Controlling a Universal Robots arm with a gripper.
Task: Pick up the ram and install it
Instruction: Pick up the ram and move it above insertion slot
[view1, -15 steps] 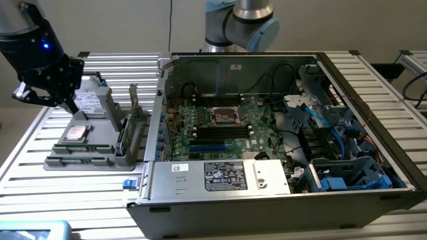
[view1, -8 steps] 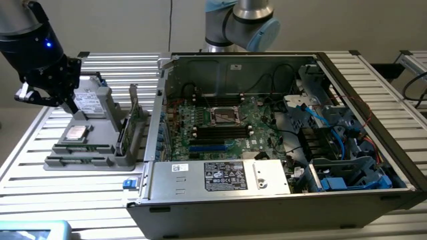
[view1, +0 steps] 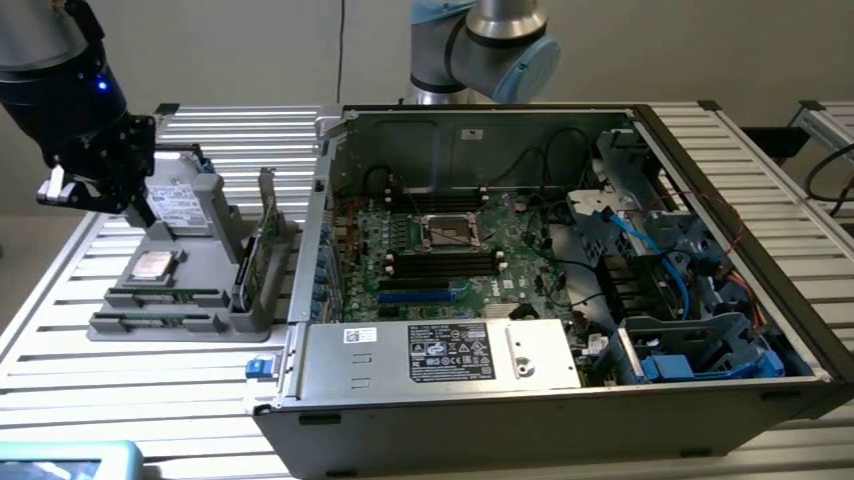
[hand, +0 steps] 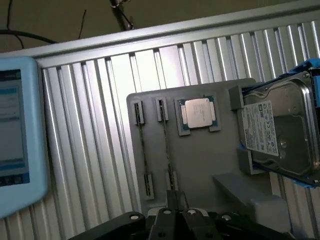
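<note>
Two ram sticks stand on edge in the grey holder (hand: 200, 165), seen from above as thin lines: one ram (hand: 167, 150) and a second ram (hand: 142, 155) beside it. In the exterior view the ram (view1: 167, 297) sits at the holder's (view1: 174, 328) front. My gripper (hand: 176, 202) hovers above the holder, shut with nothing between its fingers, its tips high above the sticks. In the exterior view my gripper (view1: 118, 200) hangs over the holder's front at the left. Black memory slots (view1: 441, 264) lie on the motherboard inside the open case.
A silver processor chip (hand: 198, 112) and a hard drive (hand: 277, 135) also rest on the holder. A taller green card (view1: 263, 250) stands by the open computer case (view1: 561, 400). A light-blue device (hand: 20, 130) lies on the slatted table (hand: 90, 125).
</note>
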